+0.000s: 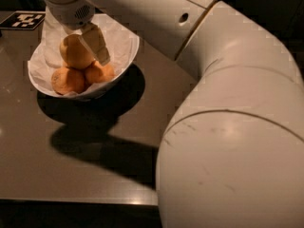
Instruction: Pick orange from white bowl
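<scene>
The white bowl stands at the back left of the table, lined with crinkled white paper. The orange, large and paler yellow-orange, lies on top of two smaller, deeper-orange fruits. My gripper hangs over the bowl, lowered around the orange and open. One tan finger lies against the orange's right side. The other finger is hidden behind the orange and the wrist.
My white arm fills the right side and top of the view. A black-and-white marker tag lies on the dark table behind the bowl. The table's front edge runs along the bottom.
</scene>
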### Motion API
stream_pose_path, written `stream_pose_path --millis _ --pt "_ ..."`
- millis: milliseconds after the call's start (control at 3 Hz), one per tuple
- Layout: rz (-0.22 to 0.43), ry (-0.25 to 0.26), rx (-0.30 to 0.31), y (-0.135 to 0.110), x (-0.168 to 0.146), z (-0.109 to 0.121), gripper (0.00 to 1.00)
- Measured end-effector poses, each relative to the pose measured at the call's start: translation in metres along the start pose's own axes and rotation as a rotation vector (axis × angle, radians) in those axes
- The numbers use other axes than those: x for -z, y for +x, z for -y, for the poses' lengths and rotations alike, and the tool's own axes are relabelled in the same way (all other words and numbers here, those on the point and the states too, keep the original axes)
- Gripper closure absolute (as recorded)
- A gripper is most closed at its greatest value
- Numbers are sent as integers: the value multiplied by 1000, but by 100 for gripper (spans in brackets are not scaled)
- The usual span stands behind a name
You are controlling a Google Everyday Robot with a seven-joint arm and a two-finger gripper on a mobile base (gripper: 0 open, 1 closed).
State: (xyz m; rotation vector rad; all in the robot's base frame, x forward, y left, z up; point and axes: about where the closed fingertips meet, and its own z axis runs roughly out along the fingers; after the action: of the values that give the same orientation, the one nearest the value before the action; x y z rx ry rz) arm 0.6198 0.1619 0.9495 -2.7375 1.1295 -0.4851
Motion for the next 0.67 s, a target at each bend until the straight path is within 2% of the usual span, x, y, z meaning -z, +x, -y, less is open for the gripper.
stream_pose_path --millis 667 --pt "-62 -12 100 -2 -8 19 20"
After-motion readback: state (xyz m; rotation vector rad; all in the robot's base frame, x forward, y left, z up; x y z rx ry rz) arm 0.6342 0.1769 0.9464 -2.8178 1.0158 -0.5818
